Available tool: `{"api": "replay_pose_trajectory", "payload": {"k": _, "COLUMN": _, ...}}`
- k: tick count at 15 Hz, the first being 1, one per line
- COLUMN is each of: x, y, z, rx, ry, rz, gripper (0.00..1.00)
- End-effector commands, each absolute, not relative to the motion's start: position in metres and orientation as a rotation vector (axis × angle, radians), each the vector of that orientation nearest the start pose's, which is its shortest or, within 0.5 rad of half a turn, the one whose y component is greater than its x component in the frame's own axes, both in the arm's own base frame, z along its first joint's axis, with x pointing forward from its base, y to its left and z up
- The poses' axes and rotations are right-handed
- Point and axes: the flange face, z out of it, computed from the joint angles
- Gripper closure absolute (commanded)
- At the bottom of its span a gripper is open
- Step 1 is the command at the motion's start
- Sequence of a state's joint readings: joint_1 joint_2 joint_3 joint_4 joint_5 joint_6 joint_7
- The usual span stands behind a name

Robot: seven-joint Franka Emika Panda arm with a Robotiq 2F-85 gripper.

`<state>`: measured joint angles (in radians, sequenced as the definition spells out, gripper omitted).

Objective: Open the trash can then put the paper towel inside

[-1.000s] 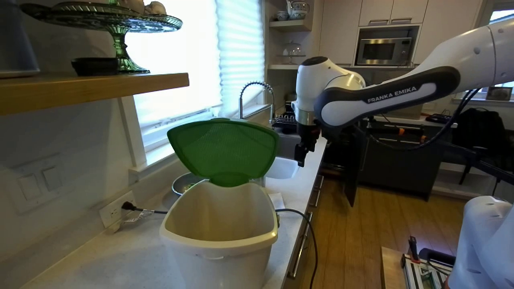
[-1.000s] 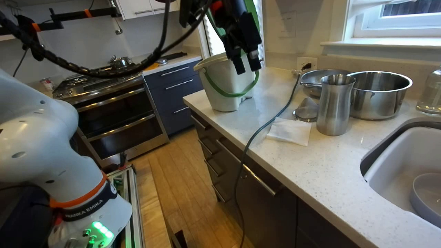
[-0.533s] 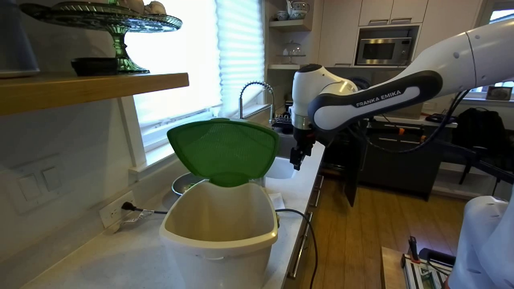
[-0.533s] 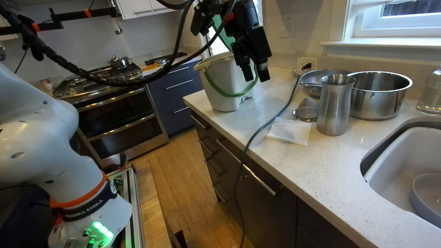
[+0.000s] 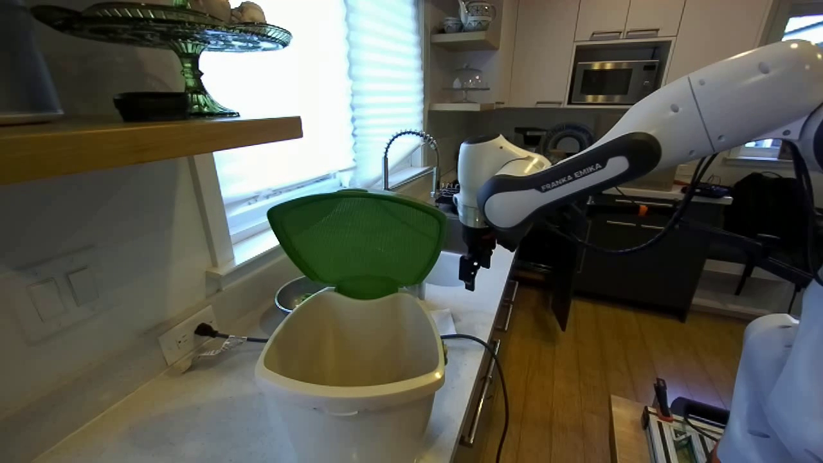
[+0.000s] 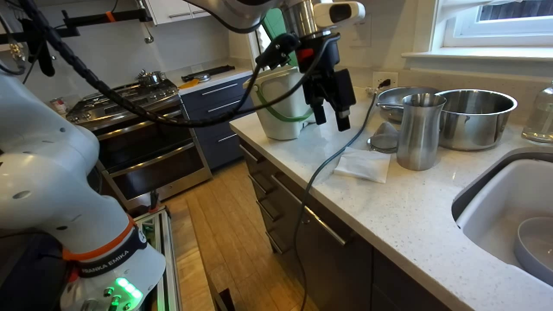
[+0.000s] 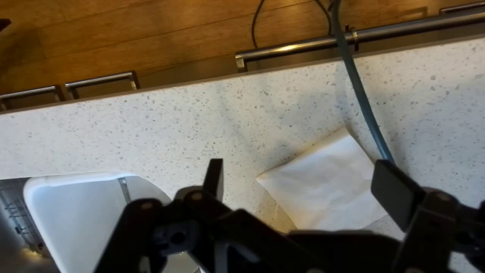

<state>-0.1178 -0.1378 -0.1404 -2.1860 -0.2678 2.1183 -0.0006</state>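
The trash can (image 5: 360,421), a cream bin, stands on the counter with its green lid (image 5: 357,241) raised and its mouth open. It also shows in an exterior view (image 6: 276,126), partly behind my arm. The paper towel (image 6: 362,165) is a folded white square lying flat on the counter; its edge also shows beyond the bin (image 5: 443,320). My gripper (image 6: 332,122) points down above the counter, apart from the towel. In the wrist view the gripper (image 7: 303,185) is open and empty, with the paper towel (image 7: 327,185) below, between its fingers; the towel's lower part is hidden.
A dark cable (image 6: 322,166) runs beside the towel and over the counter edge. A metal pitcher (image 6: 418,138), a small strainer (image 6: 383,140) and metal pots (image 6: 471,125) stand behind the towel. The sink (image 6: 505,203) is to the right. A wooden shelf (image 5: 148,145) overhangs the counter.
My gripper has come down over the counter, toward the paper towel. The trash can, its raised lid and the towel have not moved.
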Motion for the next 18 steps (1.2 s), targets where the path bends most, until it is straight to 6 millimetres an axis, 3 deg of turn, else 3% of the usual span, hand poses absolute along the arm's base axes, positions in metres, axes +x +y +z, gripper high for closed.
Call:
{"api": "replay_pose_trajectory", "payload": {"k": 1, "x": 0.509, "y": -0.161, "z": 0.418, "rx": -3.288, "ry": 0.140, "rz": -0.102, "gripper": 0.00}}
{"api": "replay_pose_trajectory", "payload": {"k": 6, "x": 0.529, "y": -0.168, "z": 0.380, "rx": -3.254, "ry": 0.161, "rz": -0.174, "gripper": 0.00}}
{"api": "replay_pose_trajectory", "payload": {"k": 9, "x": 0.537, "y": -0.160, "z": 0.363, "rx": -3.197, "ry": 0.121, "rz": -0.206, "gripper": 0.00}}
{"api": "replay_pose_trajectory", "payload": {"k": 18, "x": 0.555, "y": -0.153, "z": 0.331, "rx": -3.092, "ry": 0.139, "rz": -0.261, "gripper": 0.00}}
